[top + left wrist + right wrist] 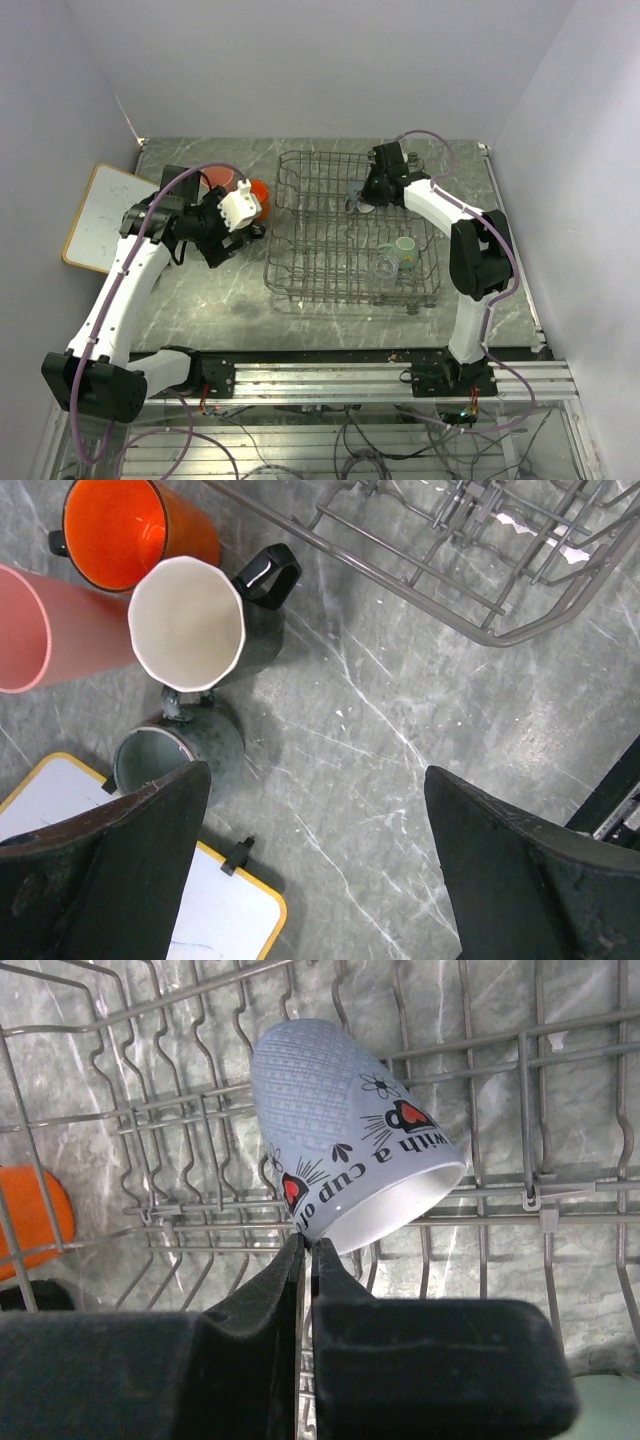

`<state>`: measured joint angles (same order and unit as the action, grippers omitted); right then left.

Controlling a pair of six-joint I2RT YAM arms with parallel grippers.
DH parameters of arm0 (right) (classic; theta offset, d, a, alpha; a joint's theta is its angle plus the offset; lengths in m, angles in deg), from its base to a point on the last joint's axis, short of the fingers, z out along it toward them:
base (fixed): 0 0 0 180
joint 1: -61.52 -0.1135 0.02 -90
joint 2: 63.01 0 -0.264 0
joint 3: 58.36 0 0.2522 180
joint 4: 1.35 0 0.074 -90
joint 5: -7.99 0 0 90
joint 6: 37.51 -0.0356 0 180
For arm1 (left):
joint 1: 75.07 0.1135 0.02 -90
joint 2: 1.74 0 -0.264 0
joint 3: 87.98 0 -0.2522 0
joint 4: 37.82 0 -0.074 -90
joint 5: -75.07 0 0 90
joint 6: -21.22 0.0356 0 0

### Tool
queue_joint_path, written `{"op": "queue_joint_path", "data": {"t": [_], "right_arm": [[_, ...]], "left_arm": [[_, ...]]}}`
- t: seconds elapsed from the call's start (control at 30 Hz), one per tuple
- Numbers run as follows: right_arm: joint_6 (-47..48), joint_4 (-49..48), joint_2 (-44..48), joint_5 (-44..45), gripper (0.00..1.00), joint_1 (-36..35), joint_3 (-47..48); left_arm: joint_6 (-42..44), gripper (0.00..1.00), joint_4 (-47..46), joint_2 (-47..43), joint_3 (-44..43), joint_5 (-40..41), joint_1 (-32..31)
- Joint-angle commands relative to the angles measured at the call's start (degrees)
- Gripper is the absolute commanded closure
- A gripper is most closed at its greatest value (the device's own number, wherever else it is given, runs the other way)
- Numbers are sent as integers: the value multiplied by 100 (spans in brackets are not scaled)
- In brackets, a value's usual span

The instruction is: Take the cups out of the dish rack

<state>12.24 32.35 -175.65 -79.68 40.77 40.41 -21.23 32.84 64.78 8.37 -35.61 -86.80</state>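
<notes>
The grey wire dish rack [330, 270] sits mid-table. My right gripper [362, 196] is at its far side, shut on the rim of a pale grey printed mug [350, 1130] that lies tilted on the rack wires [480, 1200]; the fingertips [296, 1250] pinch the mug's lower rim. A mint-green mug [404, 250] and a clear glass [386, 264] lie in the rack's near right part. My left gripper [320, 860] is open and empty above the table, left of the rack. Below it stand an orange mug [120, 530], a pink tumbler [40, 630], a black mug with cream inside [190, 620] and a grey mug [175, 755].
A white board with a yellow frame [100, 215] lies at the table's left edge, its corner [210, 910] under my left gripper beside the grey mug. The rack's corner [500, 630] is to the upper right in the left wrist view. Walls enclose the table on three sides.
</notes>
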Motion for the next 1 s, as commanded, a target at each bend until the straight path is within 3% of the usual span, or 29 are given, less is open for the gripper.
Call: {"op": "queue_joint_path", "data": {"t": [0.0,0.13,0.37,0.57,0.77,0.97], "right_arm": [[135,143,88,171,100,23,247],[242,288,279,203,100,-63,407],[796,928,640,523,100,-691,1022],[1090,1571,666,751,100,-1825,1796],[1270,2270,118,1088,100,-3232,3146],[1282,2628,-491,1370,100,-3873,3800]], "left_arm": [[-218,1,298,-51,-173,143,-25],[-293,1,324,29,-294,99,173],[117,1,600,524,-582,-406,1475],[583,1,792,509,-536,-617,2294],[1344,1,1253,673,-701,-1117,3553],[1902,1,1716,922,-671,-1349,4099]]}}
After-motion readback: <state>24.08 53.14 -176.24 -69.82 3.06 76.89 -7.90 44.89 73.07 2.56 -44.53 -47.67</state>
